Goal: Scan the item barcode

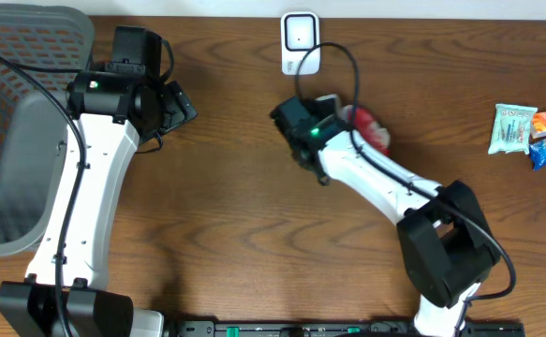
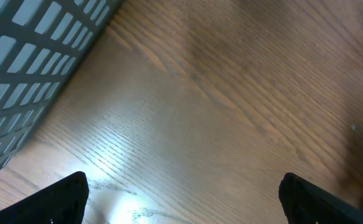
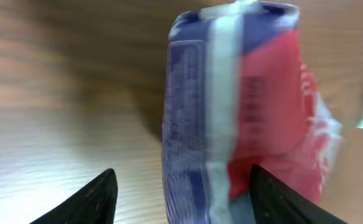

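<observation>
My right gripper (image 3: pixel 182 186) stands with its jaws parted around a red and blue packet (image 3: pixel 262 112). My right wrist view is blurred, but bare wood shows between one finger (image 3: pixel 97 199) and the packet's blue edge, while the other finger (image 3: pixel 274 199) sits against its red side, so I am not clamping it. The packet hangs upright over the wooden table (image 1: pixel 235 206), just below the white scanner (image 1: pixel 300 42) at the far edge.

My left gripper (image 2: pixel 181 202) is spread wide and holds nothing, its fingertips (image 2: pixel 63 199) over bare wood beside the grey basket (image 2: pixel 25 68). A few more snack packets (image 1: pixel 527 133) lie well apart at the table's right side.
</observation>
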You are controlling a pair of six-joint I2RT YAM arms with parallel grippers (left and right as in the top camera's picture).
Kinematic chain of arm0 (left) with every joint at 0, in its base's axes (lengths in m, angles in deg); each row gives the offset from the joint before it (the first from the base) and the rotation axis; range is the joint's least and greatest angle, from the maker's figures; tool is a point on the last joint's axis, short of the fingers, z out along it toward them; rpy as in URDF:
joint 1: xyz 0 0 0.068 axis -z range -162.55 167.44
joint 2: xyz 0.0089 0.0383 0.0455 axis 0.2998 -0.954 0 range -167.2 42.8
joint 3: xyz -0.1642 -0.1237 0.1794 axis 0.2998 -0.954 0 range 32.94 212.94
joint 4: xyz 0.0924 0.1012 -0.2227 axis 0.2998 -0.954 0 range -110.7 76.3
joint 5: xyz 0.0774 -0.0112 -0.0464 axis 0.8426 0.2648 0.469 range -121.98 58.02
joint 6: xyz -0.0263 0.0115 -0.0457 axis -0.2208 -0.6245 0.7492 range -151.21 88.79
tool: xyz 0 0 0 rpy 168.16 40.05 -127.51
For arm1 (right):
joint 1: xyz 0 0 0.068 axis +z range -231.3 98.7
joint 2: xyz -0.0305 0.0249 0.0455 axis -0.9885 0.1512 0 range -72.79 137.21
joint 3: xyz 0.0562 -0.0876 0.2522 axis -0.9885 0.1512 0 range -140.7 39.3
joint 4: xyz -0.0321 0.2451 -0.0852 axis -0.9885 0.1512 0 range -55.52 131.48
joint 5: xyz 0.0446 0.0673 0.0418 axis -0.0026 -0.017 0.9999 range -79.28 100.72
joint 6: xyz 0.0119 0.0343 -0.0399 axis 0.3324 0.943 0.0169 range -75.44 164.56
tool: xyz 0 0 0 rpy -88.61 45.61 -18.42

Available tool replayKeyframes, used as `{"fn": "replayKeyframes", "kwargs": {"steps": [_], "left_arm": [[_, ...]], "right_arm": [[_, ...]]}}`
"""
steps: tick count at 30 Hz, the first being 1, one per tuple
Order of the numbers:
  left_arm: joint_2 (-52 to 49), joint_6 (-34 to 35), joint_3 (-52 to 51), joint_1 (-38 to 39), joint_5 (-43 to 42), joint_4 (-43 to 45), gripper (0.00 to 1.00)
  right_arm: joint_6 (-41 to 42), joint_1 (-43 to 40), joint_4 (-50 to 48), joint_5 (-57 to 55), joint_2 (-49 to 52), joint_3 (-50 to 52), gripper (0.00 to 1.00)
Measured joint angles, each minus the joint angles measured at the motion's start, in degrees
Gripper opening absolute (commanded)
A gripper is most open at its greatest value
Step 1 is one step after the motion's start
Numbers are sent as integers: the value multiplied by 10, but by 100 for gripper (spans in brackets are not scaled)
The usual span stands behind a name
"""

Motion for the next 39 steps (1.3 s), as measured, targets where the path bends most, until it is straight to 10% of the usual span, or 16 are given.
{"fn": "replayKeyframes", "kwargs": {"steps": [12, 24, 36, 39], "left_arm": [[0, 0, 0, 0, 0, 0, 98], [0, 0, 0, 0, 0, 0, 98], [0, 0, 0, 0, 0, 0, 98], [0, 0, 0, 0, 0, 0, 98]], "right_arm": [[-15, -86, 150, 210, -1, -257, 91], [-152, -294, 164, 459, -2, -138, 89], [-177, -354, -154, 682, -2, 126, 64], [-159, -352, -214, 701, -2, 171, 34]]}}
